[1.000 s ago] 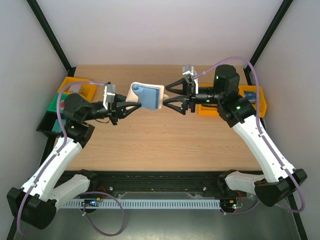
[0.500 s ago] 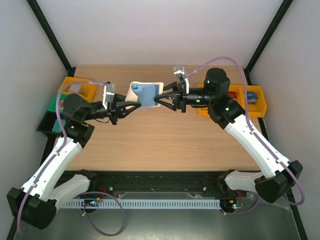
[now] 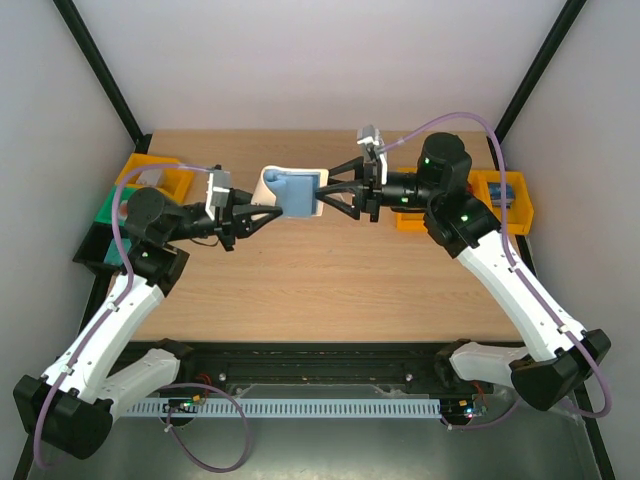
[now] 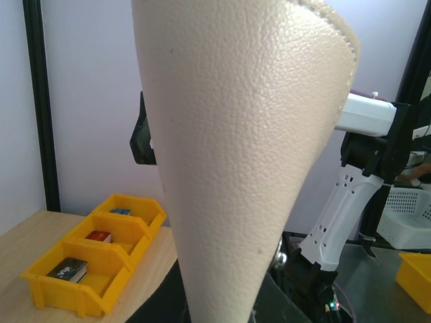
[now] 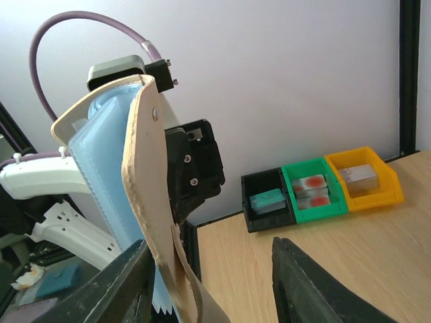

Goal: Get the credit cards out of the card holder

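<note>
Left hand [image 3: 272, 210] grips the card holder [image 3: 296, 191] aloft while right hand [image 3: 328, 193], half open, straddles its free edge.

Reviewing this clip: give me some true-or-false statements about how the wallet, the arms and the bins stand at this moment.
1. The left gripper holds the card holder up above the table. True.
2. The card holder is folded shut. False: it hangs open, with its blue inside showing in the top view.
3. The right gripper is clamped tight, its fingers pressed together. False: the fingers stand apart, with the card holder's edge hanging between them.
4. A yellow bin stands at the table's left edge and another at its right edge. True.
</note>
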Tool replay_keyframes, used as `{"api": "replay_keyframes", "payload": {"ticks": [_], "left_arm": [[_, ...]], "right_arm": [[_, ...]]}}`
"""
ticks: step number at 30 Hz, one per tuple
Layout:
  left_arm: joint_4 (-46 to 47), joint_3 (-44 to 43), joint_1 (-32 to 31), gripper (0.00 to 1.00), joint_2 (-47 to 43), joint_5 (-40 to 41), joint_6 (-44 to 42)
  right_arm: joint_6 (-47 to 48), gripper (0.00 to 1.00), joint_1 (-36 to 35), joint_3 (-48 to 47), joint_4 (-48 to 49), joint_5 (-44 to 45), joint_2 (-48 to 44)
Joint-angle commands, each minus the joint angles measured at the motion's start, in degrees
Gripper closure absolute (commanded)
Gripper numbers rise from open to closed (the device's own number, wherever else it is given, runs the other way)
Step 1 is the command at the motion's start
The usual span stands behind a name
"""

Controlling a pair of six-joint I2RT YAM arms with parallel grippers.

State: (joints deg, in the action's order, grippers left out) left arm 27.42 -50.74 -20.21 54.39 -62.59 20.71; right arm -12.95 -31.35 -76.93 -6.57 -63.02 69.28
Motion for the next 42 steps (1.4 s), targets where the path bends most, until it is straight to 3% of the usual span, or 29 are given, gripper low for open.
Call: {"api": "replay_keyframes", "payload": {"ticks": [1, 7, 9, 15, 17, 18, 20, 21, 22, 26, 30, 35, 42], "left_arm": [[-0.1, -1.3, 0.2, 0.98, -1.0, -1.5, -2.3], [-2.3, -2.0, -0.2, 0.98, -0.8, -1.3, -3.8], [-2.4, -1.9, -0.4, 0.98, -0.8, -1.5, -4.1], [-4.8, -1.9, -0.7, 0.98, -0.8, -0.3, -4.9], [-7.0, -1.9, -0.5, 0.96, -1.2, 4.4, -4.5], [-8.4, -1.6, -0.3, 0.81, -1.5, 8.2, -4.0], [-11.0, -0.6, 0.1, 0.23, -2.6, 17.6, -2.9], [-12.4, 0.0, 0.2, 0.05, -3.0, 22.4, -2.8], [-13.9, 0.5, 0.2, 0.01, -3.4, 27.5, -3.0], [-20.7, 1.7, 0.2, 0.01, -3.6, 42.8, -6.0], [-23.1, 1.8, 0.2, 0.0, -3.2, 44.0, -7.8], [-22.5, 3.0, 0.0, 0.01, -2.3, 41.0, -5.7], [-21.0, 4.0, -2.6, 0.01, -0.1, 38.1, -2.7]], "right_arm": [[-2.2, 0.53, 0.1, -1.8, 2.1, 0.7, -0.5], [-3.7, 0.53, -1.2, -1.8, 2.2, 2.8, 0.3], [-3.3, 0.59, -2.5, -2.1, 1.8, 3.6, 1.1], [-6.3, 0.97, -4.4, -2.4, 5.6, 2.1, 2.4], [-6.0, 0.98, -4.4, -2.6, 5.2, 2.6, 2.1], [-5.7, 0.98, -4.1, -2.7, 4.0, 4.0, 1.9], [-5.3, 0.98, -3.5, -3.2, 0.2, 9.2, 2.0], [-4.6, 0.98, -3.4, -4.0, -3.2, 13.7, 2.6], [-3.8, 0.98, -3.4, -5.2, -7.2, 19.1, 3.4], [-2.4, 0.98, -5.1, -16.7, -30.1, 48.0, 10.3], [-2.1, 0.98, -9.2, -26.7, -45.6, 67.3, 18.6], [-1.7, 0.98, -11.4, -31.9, -49.5, 69.1, 23.4], [-0.4, 0.98, -12.7, -32.1, -45.1, 53.4, 24.4]]}}
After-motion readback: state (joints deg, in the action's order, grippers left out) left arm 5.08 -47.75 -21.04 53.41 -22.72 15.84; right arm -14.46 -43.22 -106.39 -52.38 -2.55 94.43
